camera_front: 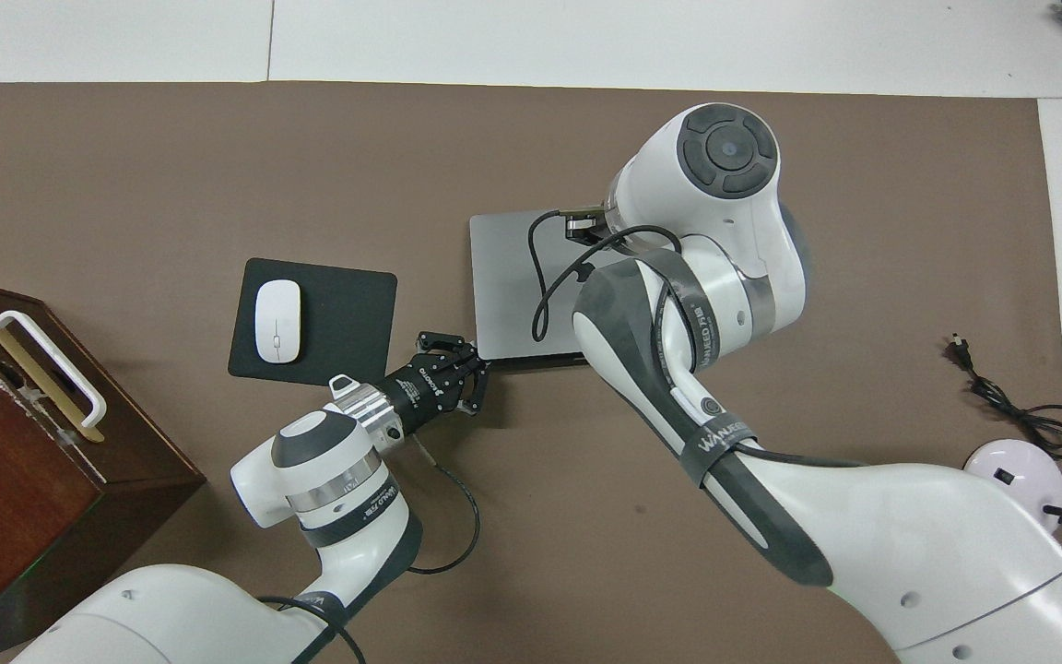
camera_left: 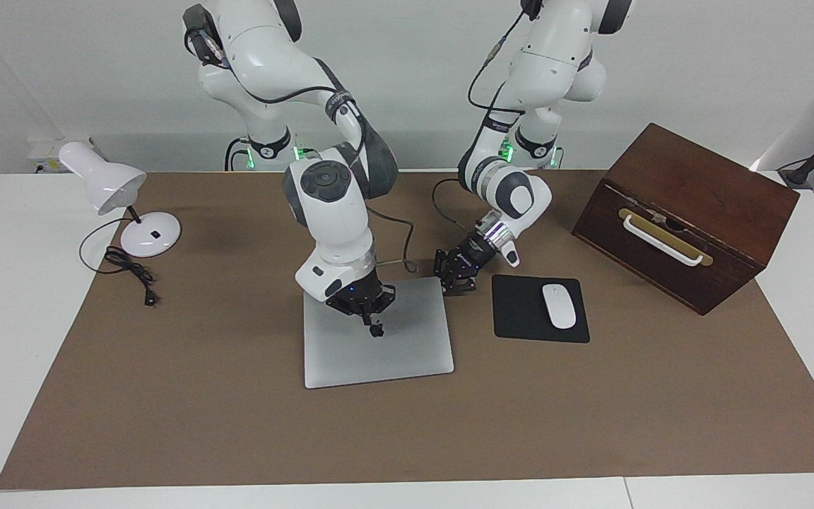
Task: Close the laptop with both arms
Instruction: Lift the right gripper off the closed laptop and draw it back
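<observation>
The laptop (camera_left: 377, 341) lies flat, lid down. My right pincer (camera_left: 367, 316) hangs over it, my left pincer (camera_left: 455, 281) at its corner; both are pressed together. Next I only need lift away.

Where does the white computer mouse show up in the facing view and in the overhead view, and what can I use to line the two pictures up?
Facing view: the white mouse lies on the black mouse pad, right of centre, between the closed laptop and the wooden box.
Overhead view: the mouse is left of centre, on the same pad.
Shared landmark: the box's white handle.
</observation>
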Controlling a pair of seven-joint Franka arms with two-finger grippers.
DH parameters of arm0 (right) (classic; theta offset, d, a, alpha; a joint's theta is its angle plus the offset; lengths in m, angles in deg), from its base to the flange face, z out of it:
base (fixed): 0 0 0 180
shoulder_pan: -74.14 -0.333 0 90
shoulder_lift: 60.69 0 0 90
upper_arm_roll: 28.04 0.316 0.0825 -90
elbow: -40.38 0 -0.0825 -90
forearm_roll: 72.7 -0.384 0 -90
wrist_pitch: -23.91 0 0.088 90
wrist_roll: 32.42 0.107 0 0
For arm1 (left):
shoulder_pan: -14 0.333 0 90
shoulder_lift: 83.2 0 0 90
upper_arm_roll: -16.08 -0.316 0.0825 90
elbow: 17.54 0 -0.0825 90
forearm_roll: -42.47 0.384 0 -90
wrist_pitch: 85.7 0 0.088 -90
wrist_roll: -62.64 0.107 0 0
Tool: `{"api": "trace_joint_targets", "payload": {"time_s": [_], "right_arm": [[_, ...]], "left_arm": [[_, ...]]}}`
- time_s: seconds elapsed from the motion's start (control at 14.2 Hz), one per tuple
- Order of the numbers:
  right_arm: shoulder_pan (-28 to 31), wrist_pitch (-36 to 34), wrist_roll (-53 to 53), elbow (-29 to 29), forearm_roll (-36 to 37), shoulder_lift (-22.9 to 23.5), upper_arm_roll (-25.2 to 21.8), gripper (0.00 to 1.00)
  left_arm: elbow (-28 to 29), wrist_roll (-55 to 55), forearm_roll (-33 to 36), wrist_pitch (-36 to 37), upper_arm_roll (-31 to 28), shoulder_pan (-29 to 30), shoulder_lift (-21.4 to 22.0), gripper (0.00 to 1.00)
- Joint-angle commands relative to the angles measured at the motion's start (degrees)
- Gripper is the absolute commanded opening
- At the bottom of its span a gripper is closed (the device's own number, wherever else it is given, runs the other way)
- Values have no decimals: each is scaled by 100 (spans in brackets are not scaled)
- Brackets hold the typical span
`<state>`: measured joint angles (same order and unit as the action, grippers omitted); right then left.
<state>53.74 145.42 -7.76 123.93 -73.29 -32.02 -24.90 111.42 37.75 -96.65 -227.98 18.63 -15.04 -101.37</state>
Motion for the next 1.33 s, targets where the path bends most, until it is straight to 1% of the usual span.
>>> {"api": "trace_joint_targets", "payload": {"time_s": [0.0,0.14,0.42,0.77,1.12,1.26], "right_arm": [[106,4,-32,56,164,-186,55,0],[115,4,-41,56,226,-257,55,0],[202,-4,-268,56,569,-432,55,0],[413,-136,-778,56,578,-722,55,0],[607,-566,-1042,56,578,-1030,63,0],[633,-698,-1078,56,578,-1144,63,0]], "left_arm": [[68,107,-37,-133,-53,-32,-28,0],[95,99,-28,-159,-53,30,33,0],[165,99,-28,-186,-53,74,139,0],[209,72,-19,-291,-53,100,305,0],[200,20,51,-624,-53,197,621,0],[200,37,51,-1028,-44,188,771,0]]}}
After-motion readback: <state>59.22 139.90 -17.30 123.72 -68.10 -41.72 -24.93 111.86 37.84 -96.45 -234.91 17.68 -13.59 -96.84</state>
